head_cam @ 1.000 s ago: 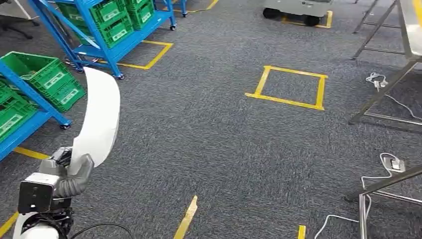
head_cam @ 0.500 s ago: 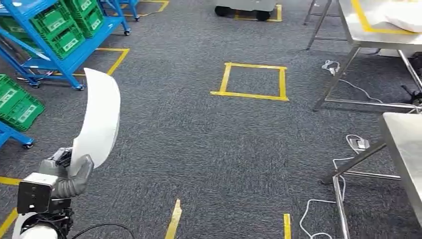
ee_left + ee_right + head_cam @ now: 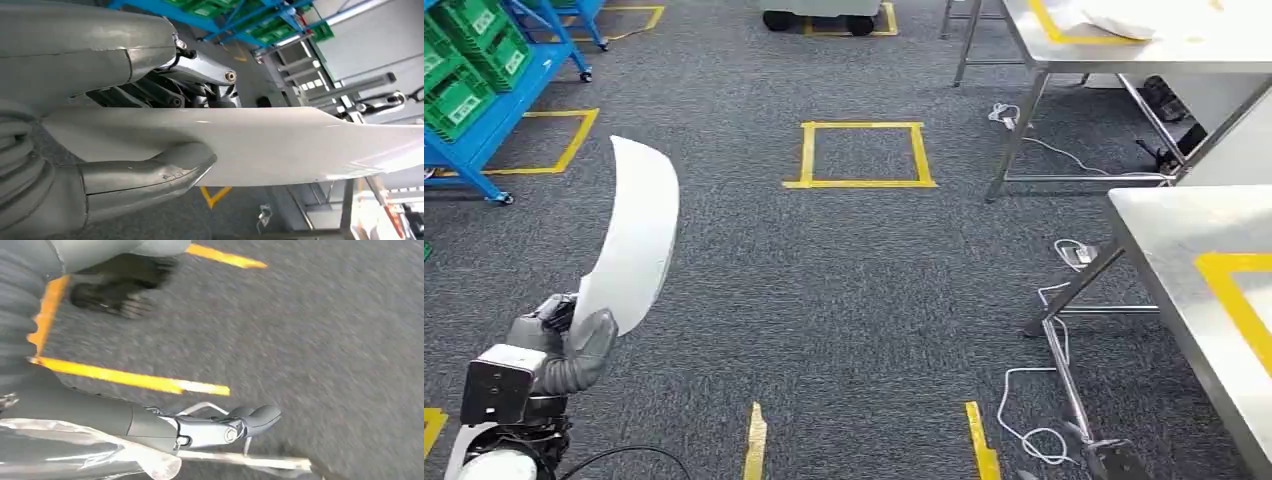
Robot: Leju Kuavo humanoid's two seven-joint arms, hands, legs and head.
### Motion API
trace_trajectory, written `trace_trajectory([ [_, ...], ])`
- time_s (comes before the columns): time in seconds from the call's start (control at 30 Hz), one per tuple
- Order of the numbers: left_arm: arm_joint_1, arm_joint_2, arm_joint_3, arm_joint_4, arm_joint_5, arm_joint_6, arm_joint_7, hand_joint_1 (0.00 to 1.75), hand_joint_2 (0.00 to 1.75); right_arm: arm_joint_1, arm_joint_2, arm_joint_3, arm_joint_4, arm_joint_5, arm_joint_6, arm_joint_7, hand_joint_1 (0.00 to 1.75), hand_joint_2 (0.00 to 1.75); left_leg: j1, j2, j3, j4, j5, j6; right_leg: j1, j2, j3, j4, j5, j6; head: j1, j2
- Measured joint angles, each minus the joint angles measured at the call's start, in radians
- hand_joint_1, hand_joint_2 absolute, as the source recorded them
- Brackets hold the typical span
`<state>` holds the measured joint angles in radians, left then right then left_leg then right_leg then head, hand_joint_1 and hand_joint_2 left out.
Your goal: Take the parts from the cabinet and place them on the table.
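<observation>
A wide stretch of grey carpet [image 3: 844, 300] lies open ahead, marked by a yellow tape square [image 3: 862, 155] in the middle distance and two short yellow tape strips [image 3: 755, 440] near the lower edge of the head view. On the far left, blue shelving [image 3: 484, 110] with green crates [image 3: 464, 60] borders the open floor. On the right, the near corner of a steel table [image 3: 1194, 270] with a yellow tape line on its top juts in, and its legs stand on the carpet among loose white cables [image 3: 1034, 420]. Farther back on the right stands a second steel table [image 3: 1164, 45], with a pale part lying on its top. Between the shelving and the tables the carpet is bare and broad. The left hand [image 3: 574, 345] is raised low at the left of the head view, thumb and fingers closed around the lower end of a long, curved white part [image 3: 634, 240], which stands up from the hand and bends forward over the carpet, touching nothing else. In the left wrist view the thick grey thumb presses one face of the part [image 3: 280, 145] and darker fingers [image 3: 200, 95] lie against the other face. The right hand [image 3: 165, 427] hangs low over the carpet beside a yellow tape line [image 3: 130, 377], its dark fingers [image 3: 255, 416] extended alongside clear plastic wrap [image 3: 100, 450]; whether it grips anything I cannot tell.
</observation>
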<state>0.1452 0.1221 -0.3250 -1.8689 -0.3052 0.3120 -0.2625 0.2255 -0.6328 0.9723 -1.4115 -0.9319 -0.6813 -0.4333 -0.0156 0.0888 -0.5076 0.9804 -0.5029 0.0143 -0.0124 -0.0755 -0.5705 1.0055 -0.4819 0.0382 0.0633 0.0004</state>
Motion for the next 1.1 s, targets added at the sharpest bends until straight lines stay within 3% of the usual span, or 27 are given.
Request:
trace_trajectory([
  [0.03,-0.001,0.0,0.0,0.0,0.0,0.0,-0.001,1.75,1.75,0.007,0.007,-0.029,-0.004,0.013,0.009,0.008,0.0,1.75,-0.001,0.006,0.001,0.002,0.0,-0.003,0.001,0.017,-0.004,0.002,0.001,-0.013,-0.003,0.0],
  [0.1,-0.003,-0.002,0.0,0.0,0.002,0.0,-0.006,1.75,1.75,0.036,0.018,-0.073,-0.004,0.038,0.029,0.021,0.0,1.75,0.003,0.024,0.004,0.0,0.001,-0.01,0.005,0.034,-0.009,0.005,0.001,-0.024,-0.003,0.0],
  [0.13,-0.004,-0.002,0.0,0.0,0.003,-0.002,-0.008,1.75,1.75,0.048,0.025,-0.094,-0.004,0.052,0.038,0.03,0.0,1.75,0.005,0.027,0.003,0.003,-0.007,-0.018,0.003,0.043,-0.007,0.0,0.005,-0.033,-0.003,0.0],
  [0.17,-0.007,-0.003,0.0,0.0,0.003,-0.003,-0.008,1.75,1.75,0.058,0.031,-0.114,-0.005,0.061,0.044,0.035,0.0,1.75,0.01,-0.016,-0.002,0.018,-0.025,-0.025,0.001,0.053,-0.008,-0.002,0.008,-0.04,-0.006,0.0],
  [0.2,-0.007,-0.003,0.0,0.0,0.003,-0.004,-0.01,1.75,1.75,0.06,0.035,-0.131,-0.007,0.069,0.048,0.041,0.0,1.75,0.013,-0.053,-0.022,0.068,-0.059,-0.026,0.001,0.062,-0.008,-0.002,0.009,-0.045,-0.008,0.0],
  [0.23,-0.007,-0.003,0.0,0.0,0.006,-0.004,-0.01,1.75,1.75,0.06,0.042,-0.15,-0.008,0.075,0.051,0.046,0.0,1.75,0.014,-0.074,-0.065,0.164,-0.108,-0.027,0.002,0.076,-0.009,-0.002,0.009,-0.05,-0.009,0.0],
  [0.3,-0.007,-0.003,0.0,0.0,0.006,-0.006,-0.01,1.75,1.75,0.064,0.051,-0.173,-0.008,0.082,0.055,0.052,0.0,1.75,0.013,-0.082,-0.141,0.32,-0.161,-0.026,0.007,0.102,-0.011,-0.002,0.011,-0.053,-0.01,0.0],
  [0.33,-0.007,-0.003,0.0,0.0,0.006,-0.007,-0.01,1.75,1.75,0.069,0.055,-0.181,-0.008,0.083,0.055,0.053,0.0,1.75,0.013,-0.082,-0.153,0.338,-0.154,-0.023,0.01,0.115,-0.011,-0.001,0.012,-0.054,-0.009,0.0],
  [0.37,-0.006,-0.003,0.0,0.0,0.006,-0.007,-0.01,1.75,1.75,0.075,0.058,-0.189,-0.008,0.086,0.056,0.057,0.0,1.75,0.012,-0.084,-0.144,0.31,-0.122,-0.017,0.012,0.128,-0.01,-0.001,0.012,-0.054,-0.01,0.0],
  [0.43,-0.007,-0.003,0.0,0.0,0.006,-0.007,-0.01,1.75,1.75,0.086,0.069,-0.206,-0.008,0.097,0.063,0.066,0.0,1.75,0.007,-0.102,-0.078,0.156,-0.025,-0.001,0.014,0.153,-0.009,-0.001,0.014,-0.056,-0.01,0.0],
  [0.47,-0.007,-0.003,0.0,0.0,0.006,-0.006,-0.013,1.75,1.75,0.092,0.075,-0.218,-0.008,0.103,0.069,0.068,0.0,1.75,0.003,-0.139,-0.038,0.066,0.018,0.008,0.013,0.165,-0.009,-0.001,0.016,-0.055,-0.009,0.0],
  [0.5,-0.006,-0.003,0.001,0.0,0.006,-0.006,-0.015,1.75,1.75,0.096,0.084,-0.229,-0.008,0.108,0.076,0.071,0.0,1.75,0.005,-0.173,-0.024,0.031,0.01,0.017,0.017,0.175,-0.013,0.002,0.017,-0.051,-0.008,0.0],
  [0.6,-0.009,-0.003,0.002,0.0,0.006,-0.005,-0.016,1.75,1.75,0.114,0.102,-0.262,-0.007,0.138,0.098,0.079,0.0,1.75,0.001,-0.151,-0.02,0.012,0.006,0.016,0.006,0.208,-0.03,-0.004,0.03,-0.032,-0.011,0.0],
  [0.63,-0.01,-0.003,0.002,0.0,0.006,-0.005,-0.016,1.75,1.75,0.122,0.106,-0.271,-0.007,0.15,0.101,0.083,0.0,1.75,0.004,-0.139,-0.016,-0.001,0.014,0.018,0.009,0.217,-0.033,-0.006,0.033,-0.026,-0.01,0.0],
  [0.67,-0.011,-0.005,0.002,0.0,0.005,-0.006,-0.017,1.75,1.75,0.128,0.108,-0.28,-0.007,0.162,0.106,0.085,0.0,1.75,0.011,-0.122,-0.01,-0.016,0.023,0.016,0.01,0.176,-0.044,0.008,0.024,-0.03,-0.01,0.0],
  [0.7,-0.009,-0.007,0.002,0.0,0.005,-0.007,-0.018,1.75,1.75,0.13,0.111,-0.288,-0.007,0.173,0.111,0.086,0.0,1.75,0.01,-0.114,-0.009,-0.019,0.025,0.02,0.014,0.125,-0.062,0.042,-0.008,-0.026,-0.007,0.0],
  [0.73,-0.009,-0.007,0.002,0.0,0.005,-0.007,-0.019,1.75,1.75,0.128,0.115,-0.302,-0.007,0.192,0.118,0.085,0.0,1.75,0.01,-0.099,-0.01,-0.019,0.025,0.02,0.012,0.099,-0.095,0.111,-0.048,-0.019,-0.004,0.0],
  [0.8,-0.008,-0.008,0.003,0.001,0.005,-0.008,-0.018,1.75,1.75,0.129,0.129,-0.327,-0.007,0.229,0.137,0.077,0.0,1.75,0.009,-0.069,-0.012,-0.018,0.023,0.021,0.004,0.083,-0.169,0.272,-0.115,-0.008,-0.005,0.0],
  [0.83,-0.008,-0.008,0.003,0.002,0.005,-0.008,-0.018,1.75,1.75,0.135,0.135,-0.338,-0.007,0.24,0.146,0.074,0.0,1.75,0.009,-0.057,-0.012,-0.018,0.023,0.02,0.0,0.081,-0.183,0.305,-0.118,-0.003,-0.004,0.0],
  [0.87,-0.008,-0.01,0.002,0.002,0.005,-0.008,-0.016,1.75,1.75,0.143,0.145,-0.357,-0.008,0.258,0.165,0.066,0.0,1.75,0.01,-0.045,-0.011,-0.018,0.021,0.018,-0.003,0.079,-0.172,0.289,-0.101,0.002,-0.005,0.0],
  [0.9,-0.008,-0.011,0.002,0.002,0.004,-0.008,-0.016,1.75,1.75,0.151,0.155,-0.378,-0.008,0.267,0.184,0.06,0.0,1.75,0.012,-0.034,-0.01,-0.017,0.019,0.014,-0.007,0.074,-0.137,0.228,-0.066,0.006,-0.004,0.0],
  [0.93,-0.008,-0.011,0.002,0.002,0.004,-0.008,-0.016,1.75,1.75,0.16,0.166,-0.4,-0.008,0.272,0.201,0.053,0.0,1.75,0.015,-0.023,-0.008,-0.015,0.016,0.009,-0.011,0.062,-0.082,0.133,-0.023,0.011,-0.005,0.0],
  [0.97,-0.008,-0.011,0.002,0.002,0.003,-0.008,-0.016,1.75,1.75,0.166,0.178,-0.426,-0.01,0.277,0.22,0.047,0.0,1.75,0.017,-0.013,-0.005,-0.011,0.01,0.001,-0.014,0.034,-0.023,0.034,0.011,0.017,-0.004,0.0],
  [1.0,-0.008,-0.011,0.002,0.002,0.003,-0.007,-0.016,1.75,1.75,0.167,0.191,-0.445,-0.01,0.279,0.234,0.043,0.0,1.75,0.012,-0.005,-0.005,-0.007,0.006,-0.007,-0.003,0.004,-0.011,0.007,-0.016,0.017,-0.003,0.0],
  [1.03,-0.009,-0.011,0.003,0.002,0.003,-0.005,-0.016,1.75,1.75,0.173,0.209,-0.477,-0.012,0.284,0.258,0.039,0.0,1.75,0.009,0.0,-0.006,0.003,0.0,-0.014,-0.006,0.023,-0.003,0.002,-0.003,-0.003,-0.007,0.0],
  [1.1,-0.01,-0.012,0.001,0.002,0.002,-0.003,-0.017,1.75,1.75,0.193,0.237,-0.52,-0.012,0.287,0.293,0.04,0.0,1.75,0.009,0.014,-0.001,0.001,0.0,-0.017,-0.003,0.039,-0.008,0.009,-0.007,-0.016,-0.008,0.0],
])
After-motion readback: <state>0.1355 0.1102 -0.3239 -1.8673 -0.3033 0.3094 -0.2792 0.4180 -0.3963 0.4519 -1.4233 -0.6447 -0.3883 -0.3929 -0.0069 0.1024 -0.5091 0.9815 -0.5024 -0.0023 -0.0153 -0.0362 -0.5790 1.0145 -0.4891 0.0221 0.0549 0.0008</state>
